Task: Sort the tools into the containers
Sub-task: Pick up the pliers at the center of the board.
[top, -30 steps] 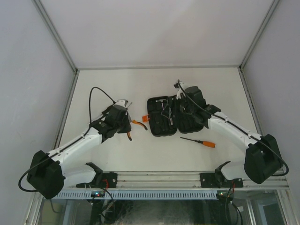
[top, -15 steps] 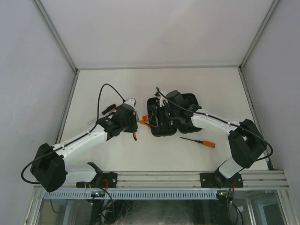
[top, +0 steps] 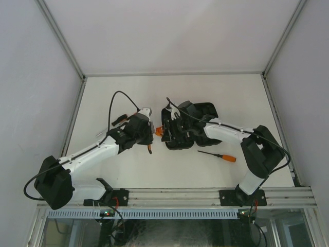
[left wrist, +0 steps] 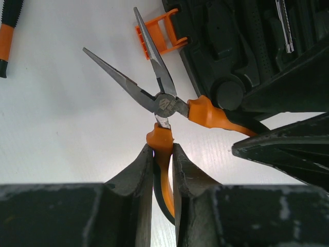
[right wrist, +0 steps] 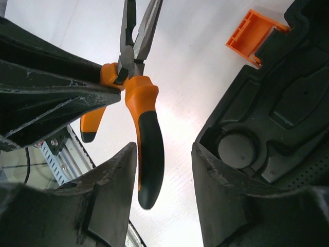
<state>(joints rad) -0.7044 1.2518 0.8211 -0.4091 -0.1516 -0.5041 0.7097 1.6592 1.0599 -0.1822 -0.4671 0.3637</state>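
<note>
My left gripper [top: 150, 136] is shut on one orange handle of the pliers [left wrist: 165, 104] and holds them just left of the open black tool case [top: 176, 142]. The steel jaws are spread and point toward the case's orange latch [left wrist: 159, 33]. My right gripper [top: 166, 128] is open at the case's left edge. In the right wrist view its fingers [right wrist: 123, 170] stand on either side of the other pliers handle [right wrist: 147, 139] without touching it. The case's moulded slots [right wrist: 277, 110] lie beside it. No hammer shows.
An orange-handled screwdriver [top: 218, 155] lies on the table right of and nearer than the case. Another black-and-orange tool handle [top: 119, 119] lies left of my left wrist, and it also shows in the left wrist view [left wrist: 7, 31]. The right arm lies across the case.
My left gripper has carried the pliers right, up to the case's left edge. My right gripper has swung left across the case to the pliers' free handle.
</note>
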